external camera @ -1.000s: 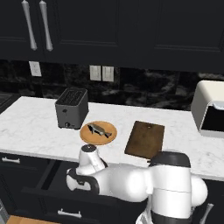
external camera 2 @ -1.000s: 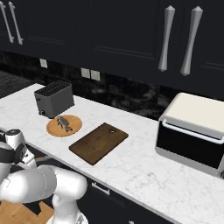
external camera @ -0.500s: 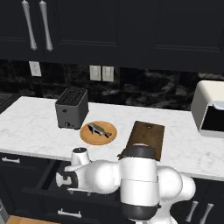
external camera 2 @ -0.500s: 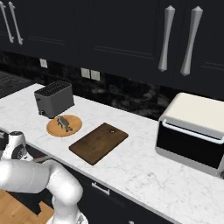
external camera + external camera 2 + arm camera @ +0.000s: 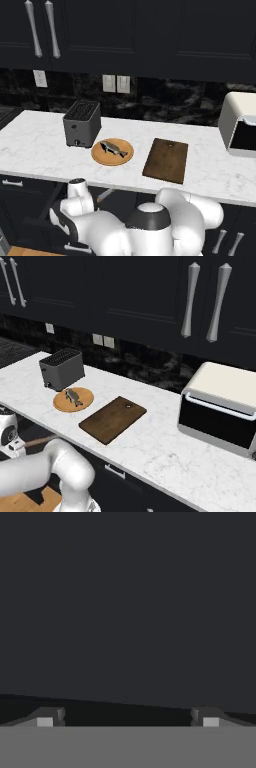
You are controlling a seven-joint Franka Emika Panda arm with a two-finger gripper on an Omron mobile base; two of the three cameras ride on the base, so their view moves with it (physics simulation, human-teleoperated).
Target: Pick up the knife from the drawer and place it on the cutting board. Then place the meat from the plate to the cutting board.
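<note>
The knife shows as a light wooden handle [image 5: 103,194] poking out under the counter edge inside the open drawer [image 5: 52,200]; its handle [image 5: 38,442] also appears in the right base view, and the pale blade shows too. My hand [image 5: 64,220] hangs low in front of the drawer, left of that handle. My gripper [image 5: 127,718] is open wide with nothing between its fingertips [image 5: 46,717], facing a dark surface. On the counter, the meat [image 5: 113,148] lies on the round plate [image 5: 99,156]. The cutting board [image 5: 166,159] lies bare to its right.
A dark toaster [image 5: 82,122] stands just left of the plate. A white toaster oven [image 5: 220,407] sits at the counter's right end. A shut drawer with a silver handle [image 5: 11,183] is left of the open one. Upper cabinets hang above.
My arm has folded lower and its elbow has swung across in front of the base. The hand has sunk further towards the drawer. The jaws stayed open; nothing on the counter moved.
</note>
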